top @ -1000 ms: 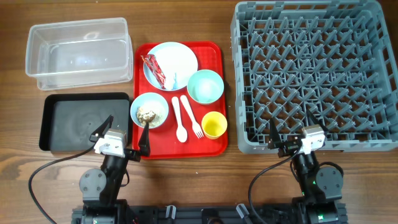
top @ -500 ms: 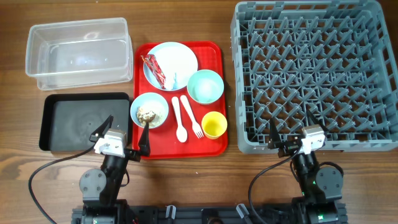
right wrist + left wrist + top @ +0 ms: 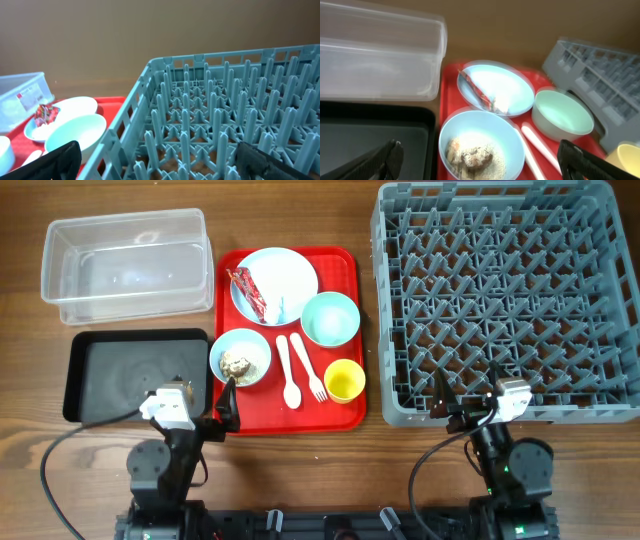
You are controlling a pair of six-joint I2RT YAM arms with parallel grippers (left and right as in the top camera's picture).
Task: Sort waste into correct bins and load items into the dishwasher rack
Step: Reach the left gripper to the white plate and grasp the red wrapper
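The left gripper (image 3: 480,150) has its fingers spread wide, one at each lower corner of the left wrist view, and grips nothing. It hangs low at the bottom edge of the red serving tray (image 3: 340,412), pointed up the frame. That stance puts the pale blue bowl (image 3: 470,120), with its heap of rice-like food scraps (image 3: 470,157), straight between the open fingers, so I judge the bowl the likely first target.

Just above the bowl lies the pale blue plate (image 3: 505,87), with the crumpled red-and-white wrapper (image 3: 477,92) resting on its left part. To the right stands the mint bowl (image 3: 562,115), empty.

In the overhead view the white spoon (image 3: 289,375) and fork (image 3: 310,370) lie side by side between the blue bowl and the yellow cup (image 3: 345,380). Everything to be sorted sits on this one tray.

Both bins lie left of it, within the left arm's side. The black tray (image 3: 370,130) is at lower left and the clear tub (image 3: 375,55) at upper left, and neither holds anything.

The right gripper (image 3: 157,152) is likewise spread and empty. It rests at the lower edge of the grey dishwasher rack (image 3: 500,290), which fills the right of the frame with bare pegs. From there it faces up the frame over the rack, with the tray off to its left, placed well for loading dishes. No item has yet left the tray.
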